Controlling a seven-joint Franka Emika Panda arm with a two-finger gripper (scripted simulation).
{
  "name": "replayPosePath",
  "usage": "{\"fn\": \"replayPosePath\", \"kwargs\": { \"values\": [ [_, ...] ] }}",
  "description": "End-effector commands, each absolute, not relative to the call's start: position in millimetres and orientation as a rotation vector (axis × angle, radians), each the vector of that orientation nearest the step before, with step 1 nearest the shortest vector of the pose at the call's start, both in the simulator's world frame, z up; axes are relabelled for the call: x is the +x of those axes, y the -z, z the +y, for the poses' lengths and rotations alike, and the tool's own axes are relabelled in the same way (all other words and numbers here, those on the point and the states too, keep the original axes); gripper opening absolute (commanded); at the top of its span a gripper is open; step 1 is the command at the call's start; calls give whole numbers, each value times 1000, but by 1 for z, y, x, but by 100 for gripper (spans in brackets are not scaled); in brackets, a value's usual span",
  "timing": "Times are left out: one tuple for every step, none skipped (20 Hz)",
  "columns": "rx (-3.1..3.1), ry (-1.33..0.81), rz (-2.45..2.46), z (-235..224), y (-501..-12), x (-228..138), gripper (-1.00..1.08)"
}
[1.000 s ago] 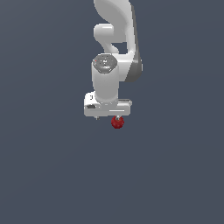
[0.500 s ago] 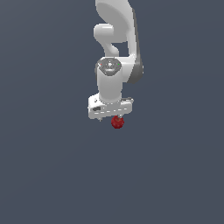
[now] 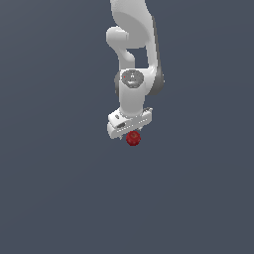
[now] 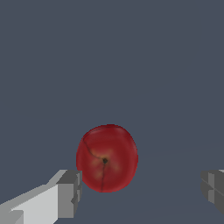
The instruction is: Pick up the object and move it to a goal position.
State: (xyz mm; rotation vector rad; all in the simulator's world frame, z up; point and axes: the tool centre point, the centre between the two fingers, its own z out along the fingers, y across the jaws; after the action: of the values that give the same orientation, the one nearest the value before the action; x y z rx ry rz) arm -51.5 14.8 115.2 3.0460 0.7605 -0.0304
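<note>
The white two-fingered gripper [image 3: 128, 135] is hanging with its jaws spread wide, holding nothing; in the wrist view one grey fingertip pad [image 4: 70, 192] is sitting just beside the small, dark red, roundish object [image 4: 107, 158], perhaps brushing its flank, while the opposite pad [image 4: 213, 188] is standing well clear on the other side. Over the past second the white robot arm [image 3: 134, 44] has been travelling across the scene toward the exterior view's right, and the hand has been turning about its own axis, so the crossbar of the gripper is now sitting at a fresh slant. That shift appears to be the arm lining its fingers up around the fruit-like lump, which suggests the grasp is being prepared and not yet made. The object is lying directly beneath the gripper, between the two fingers but off-centre, crowding one of them. It is resting on the flat, dark blue-grey surface [image 3: 59, 198] that fills both views. Closing from here would likely push the lump sideways before the far finger arrives.
</note>
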Motion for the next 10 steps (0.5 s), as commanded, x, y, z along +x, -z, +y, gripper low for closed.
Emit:
{"fn": "replayPosePath", "kwargs": {
  "values": [
    [3019, 21, 865, 20, -110, -57, 100],
    [3009, 18, 899, 22, -108, -59, 100],
    [2999, 16, 931, 24, -106, -61, 100],
    [2990, 13, 960, 25, -105, -62, 100],
    [2982, 11, 987, 27, -103, -64, 100],
    [2974, 9, 1011, 28, -102, -65, 100],
    [2967, 7, 1032, 29, -101, -67, 100],
    [2960, 5, 1051, 30, -100, -68, 100],
    [2954, 4, 1068, 31, -99, -69, 100],
    [2949, 3, 1082, 32, -98, -69, 100]
  ]
}}
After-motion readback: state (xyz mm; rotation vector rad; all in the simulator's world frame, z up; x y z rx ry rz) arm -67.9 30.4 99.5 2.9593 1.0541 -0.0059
